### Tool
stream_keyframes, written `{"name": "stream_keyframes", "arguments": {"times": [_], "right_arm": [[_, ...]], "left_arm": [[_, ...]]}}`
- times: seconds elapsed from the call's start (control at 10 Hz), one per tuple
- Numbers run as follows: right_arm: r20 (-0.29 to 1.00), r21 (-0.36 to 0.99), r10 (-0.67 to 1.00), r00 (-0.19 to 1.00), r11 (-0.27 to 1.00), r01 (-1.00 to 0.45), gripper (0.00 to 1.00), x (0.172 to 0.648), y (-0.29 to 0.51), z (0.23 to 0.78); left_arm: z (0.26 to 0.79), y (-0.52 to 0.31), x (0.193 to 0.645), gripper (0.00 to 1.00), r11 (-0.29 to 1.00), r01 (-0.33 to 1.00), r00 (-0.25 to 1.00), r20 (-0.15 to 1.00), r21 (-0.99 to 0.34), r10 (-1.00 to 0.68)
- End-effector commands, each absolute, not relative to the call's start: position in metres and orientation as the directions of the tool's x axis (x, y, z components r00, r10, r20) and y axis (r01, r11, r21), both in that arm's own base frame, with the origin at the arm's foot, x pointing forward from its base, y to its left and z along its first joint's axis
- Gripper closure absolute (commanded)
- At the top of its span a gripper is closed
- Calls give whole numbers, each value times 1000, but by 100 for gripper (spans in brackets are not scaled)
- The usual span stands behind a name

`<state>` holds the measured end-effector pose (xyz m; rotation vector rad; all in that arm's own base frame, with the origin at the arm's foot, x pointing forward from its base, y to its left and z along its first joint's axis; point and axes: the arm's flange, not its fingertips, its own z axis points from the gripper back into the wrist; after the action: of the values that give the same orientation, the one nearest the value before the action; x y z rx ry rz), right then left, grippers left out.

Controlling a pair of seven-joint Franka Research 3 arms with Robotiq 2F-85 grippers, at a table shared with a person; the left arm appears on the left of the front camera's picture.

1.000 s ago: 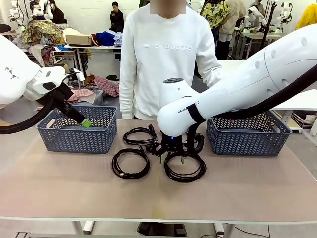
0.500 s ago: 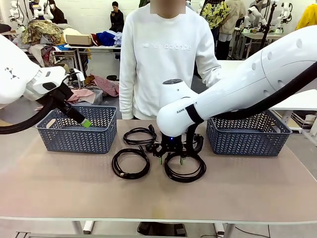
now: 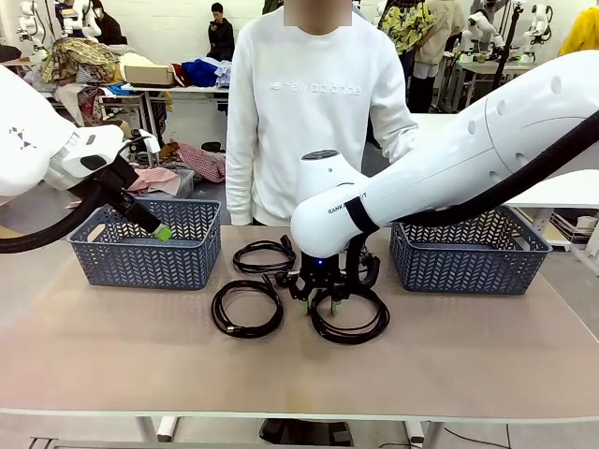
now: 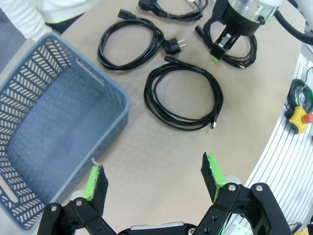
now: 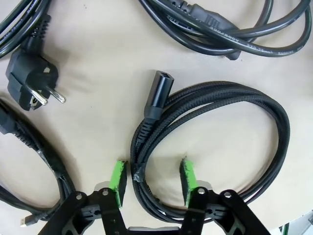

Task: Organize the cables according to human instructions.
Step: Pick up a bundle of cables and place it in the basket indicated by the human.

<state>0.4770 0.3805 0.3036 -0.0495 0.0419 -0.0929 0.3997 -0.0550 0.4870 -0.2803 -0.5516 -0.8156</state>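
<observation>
Four cables [image 3: 245,333] on bench [image 3: 449,355] | front: right fingers [image 3: 306,304] have drawn in over near-right coil [image 3: 351,337] | left wrist: left fingers [image 4: 96,181] spread by basket [image 4: 117,105] | right wrist: pads [image 5: 119,178] straddle its braided strands, not pinching yet; grasp imminent, I judge.

Across the chest of the person's white sweatshirt [image 3: 314,88] I read "new balance". My right arm [image 3: 348,207] carries dark lettering, partly hidden, that looks like "FRANKA". One cable [image 5: 254,47] bears fine white print, too small to read.
</observation>
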Motion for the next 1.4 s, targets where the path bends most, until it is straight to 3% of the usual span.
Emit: {"name": "stream_keyframes", "arguments": {"times": [0.0,0.1,0.2,0.3,0.4,1.0,1.3], "right_arm": [[-36,-79,-112,993,991,109,66,482,388,304],[-36,-76,-110,993,991,107,61,482,389,304],[-36,-71,-110,993,992,108,86,482,390,304],[-36,-67,-120,992,991,118,81,483,390,304],[-45,-61,-132,990,990,129,100,483,390,303],[-59,-93,-256,965,964,250,100,474,395,304],[-71,-161,-237,969,961,223,100,465,395,324]], "left_arm": [[485,-52,401,0,646,762,545,576,-38,-609],[485,-52,401,0,646,762,545,576,-38,-609],[485,-52,401,0,646,762,545,576,-38,-609],[485,-52,401,0,646,762,545,576,-38,-609],[485,-52,401,0,646,762,545,576,-38,-609],[485,-52,401,0,646,762,545,576,-38,-609],[485,-52,401,0,646,762,545,576,-38,-609]]}}
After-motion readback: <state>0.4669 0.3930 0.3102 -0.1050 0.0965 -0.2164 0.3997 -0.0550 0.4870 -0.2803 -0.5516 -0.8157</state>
